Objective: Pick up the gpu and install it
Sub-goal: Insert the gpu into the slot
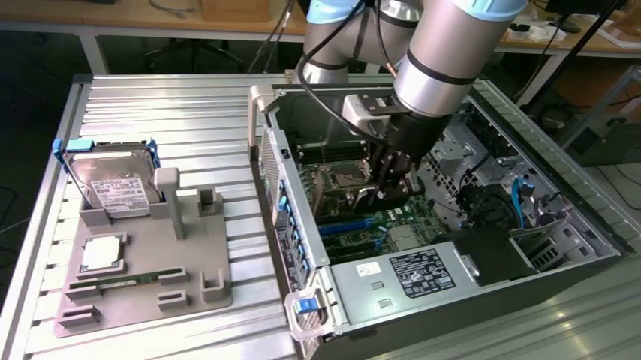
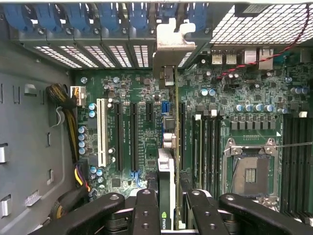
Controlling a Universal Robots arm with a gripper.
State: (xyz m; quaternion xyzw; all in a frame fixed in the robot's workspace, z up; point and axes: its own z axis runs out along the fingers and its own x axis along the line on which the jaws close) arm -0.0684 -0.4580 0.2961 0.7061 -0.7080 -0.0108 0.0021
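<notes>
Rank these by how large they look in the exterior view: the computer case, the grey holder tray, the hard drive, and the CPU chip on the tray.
1. computer case, clearly largest.
2. grey holder tray.
3. hard drive, standing in the tray.
4. CPU chip, smallest, though not far below the hard drive's visible part.

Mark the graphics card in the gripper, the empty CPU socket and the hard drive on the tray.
Thin graphics card with pale metal bracket (image 2: 168, 147), wrist view: its edge.
Empty silver-framed CPU socket (image 2: 249, 169), wrist view: socket centre.
Silver hard drive with white label (image 1: 118, 187), exterior view: label face.
</notes>
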